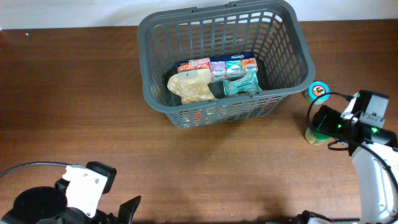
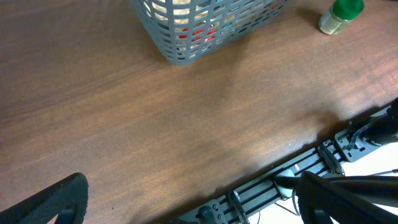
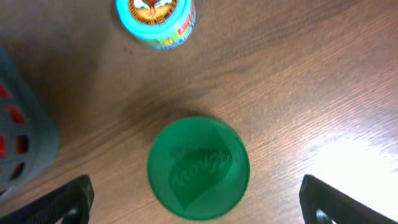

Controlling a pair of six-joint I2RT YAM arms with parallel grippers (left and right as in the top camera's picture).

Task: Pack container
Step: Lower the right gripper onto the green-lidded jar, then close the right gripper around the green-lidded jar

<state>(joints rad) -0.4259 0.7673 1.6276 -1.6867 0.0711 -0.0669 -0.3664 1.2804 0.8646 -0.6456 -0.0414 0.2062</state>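
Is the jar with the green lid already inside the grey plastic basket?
No, the green-lidded jar stands on the wooden table, outside the dark grey slotted plastic basket.

Jar (image 3: 199, 165): green lid, upright; straight under the right pincer (image 3: 196, 202), centred between its fingers and touching neither.
Tub (image 3: 155, 18): blue lid with a picture label, upright; just ahead of the pincer, near the jar but apart from it.
Cartons (image 1: 217, 65): small, in a row; well off to the pincer's left.
Bag (image 1: 191, 86): yellowish, crumpled; farthest from the pincer.
Packet (image 1: 241, 84): teal; between bag and pincer.
Table (image 1: 93, 93): brown wood, beneath the pincer.
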